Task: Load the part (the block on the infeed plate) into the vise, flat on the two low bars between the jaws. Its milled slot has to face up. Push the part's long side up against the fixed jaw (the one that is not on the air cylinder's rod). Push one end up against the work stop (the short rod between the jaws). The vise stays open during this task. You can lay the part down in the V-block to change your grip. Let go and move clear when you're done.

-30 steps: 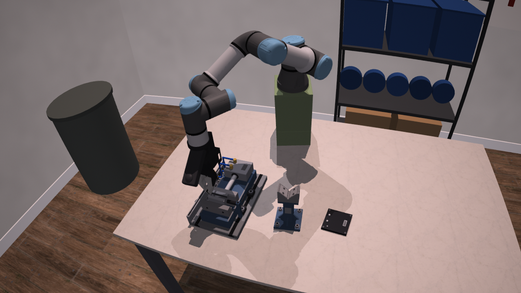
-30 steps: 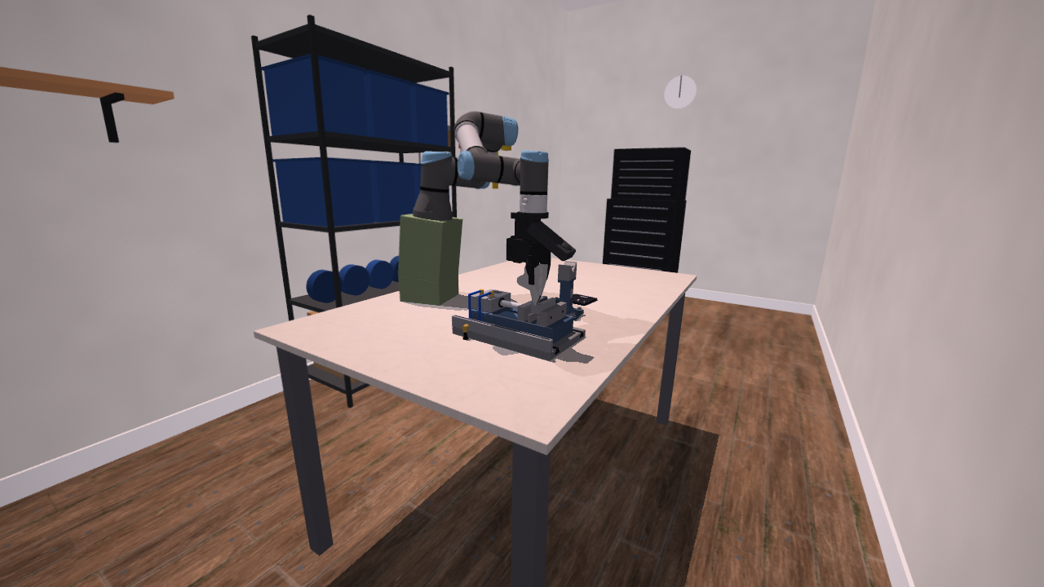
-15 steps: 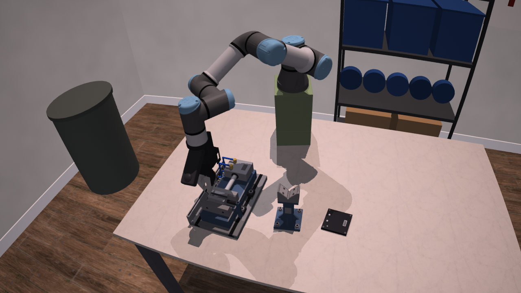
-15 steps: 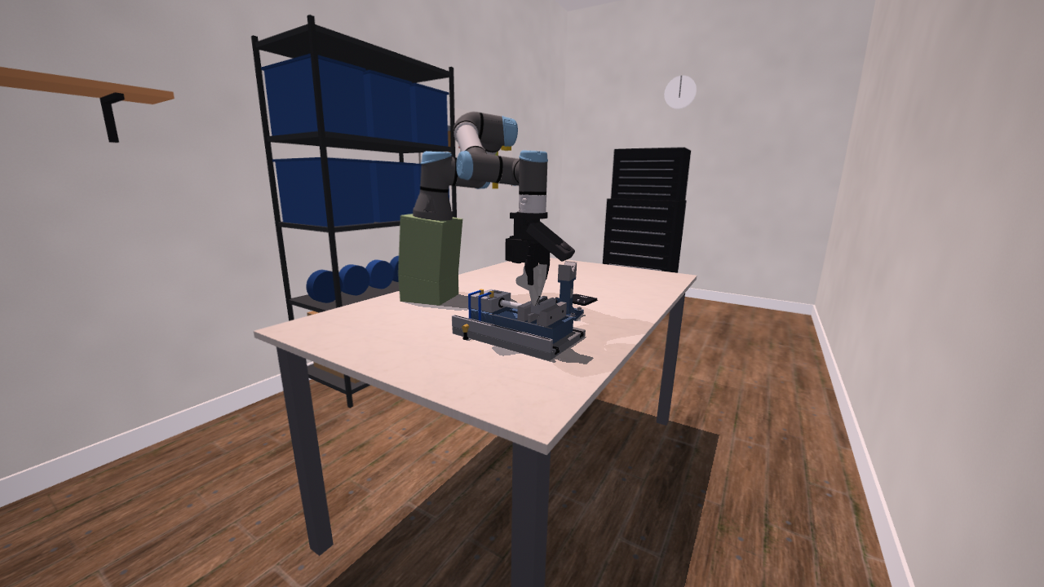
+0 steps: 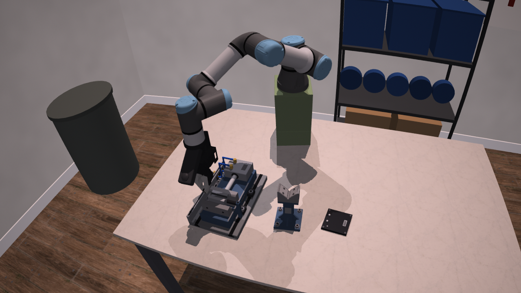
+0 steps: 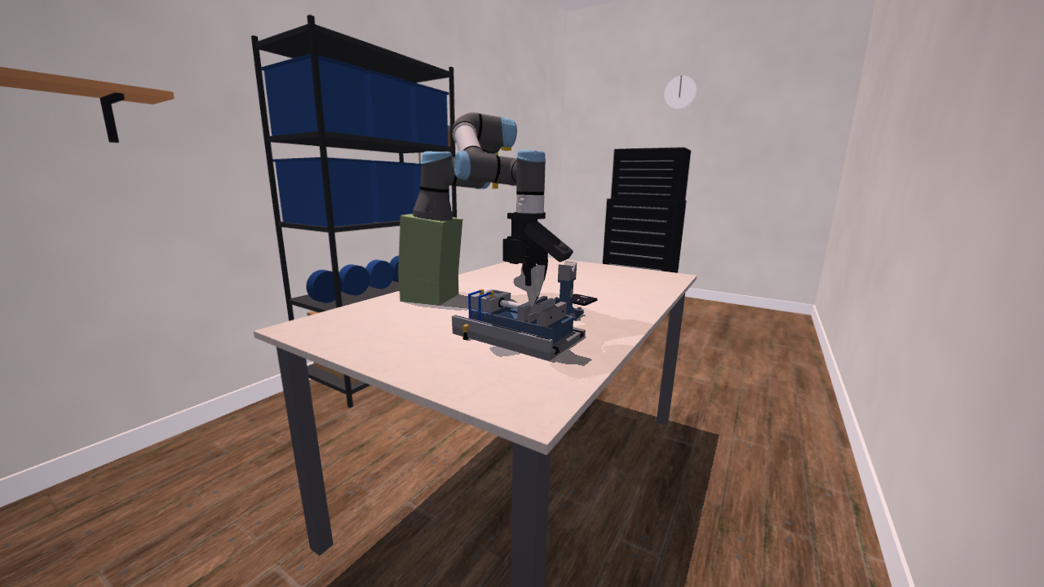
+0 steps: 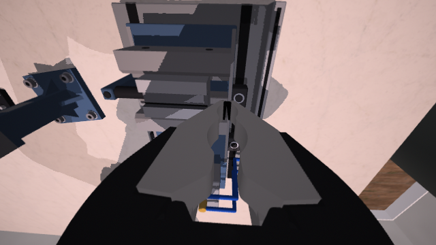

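Black-bodied gripper with grey fingers (image 5: 205, 190) (image 6: 533, 302): clenched on nothing.
Grey rectangular block (image 5: 215, 199) (image 7: 174, 90): between jaws.
Dark rod stop (image 7: 126, 92): block's nine o'clock, wrist view.

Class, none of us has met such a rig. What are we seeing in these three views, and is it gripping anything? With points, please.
One jointed robot arm (image 5: 222, 67) (image 6: 481, 166) stands on a green pedestal (image 5: 293, 120) (image 6: 419, 258). The top view looks down, the exterior view from across the room, and the wrist view past the gripper (image 5: 204, 191) (image 6: 532, 303) (image 7: 227, 103). On the table (image 5: 400, 182) (image 6: 409, 350) are a vise (image 5: 216, 207) (image 6: 503, 337) (image 7: 174, 61), a V-block stand (image 5: 288, 215) (image 6: 566, 288) (image 7: 82, 99) and a black plate (image 5: 336, 222) (image 6: 584, 299). The gripper is shut, holding nothing.
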Robot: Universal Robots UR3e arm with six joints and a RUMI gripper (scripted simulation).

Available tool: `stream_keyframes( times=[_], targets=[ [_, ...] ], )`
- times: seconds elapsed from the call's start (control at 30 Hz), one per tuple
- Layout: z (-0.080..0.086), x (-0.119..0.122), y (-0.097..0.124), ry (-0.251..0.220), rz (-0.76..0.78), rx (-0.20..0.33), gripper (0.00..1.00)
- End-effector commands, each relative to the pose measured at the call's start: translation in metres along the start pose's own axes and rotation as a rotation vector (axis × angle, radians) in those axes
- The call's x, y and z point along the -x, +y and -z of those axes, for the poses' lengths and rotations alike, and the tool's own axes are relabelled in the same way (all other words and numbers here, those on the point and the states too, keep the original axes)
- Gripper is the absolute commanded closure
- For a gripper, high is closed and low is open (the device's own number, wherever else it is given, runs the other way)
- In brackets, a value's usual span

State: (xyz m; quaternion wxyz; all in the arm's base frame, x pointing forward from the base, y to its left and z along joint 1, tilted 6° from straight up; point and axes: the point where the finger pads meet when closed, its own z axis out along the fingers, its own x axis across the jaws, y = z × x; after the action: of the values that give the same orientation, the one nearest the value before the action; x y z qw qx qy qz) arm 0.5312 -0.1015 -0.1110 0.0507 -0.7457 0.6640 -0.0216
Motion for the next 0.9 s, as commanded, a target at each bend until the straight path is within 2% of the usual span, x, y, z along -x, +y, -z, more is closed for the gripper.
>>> stream_keyframes(
  times=[0.0, 0.43, 0.87],
  targets=[
    [0.001, -0.002, -0.001, 0.002, 0.0, -0.003, 1.0],
    [0.005, -0.002, -0.001, 0.002, 0.0, -0.003, 1.0],
    [0.031, -0.002, -0.001, 0.002, 0.0, -0.003, 1.0]
  ],
)
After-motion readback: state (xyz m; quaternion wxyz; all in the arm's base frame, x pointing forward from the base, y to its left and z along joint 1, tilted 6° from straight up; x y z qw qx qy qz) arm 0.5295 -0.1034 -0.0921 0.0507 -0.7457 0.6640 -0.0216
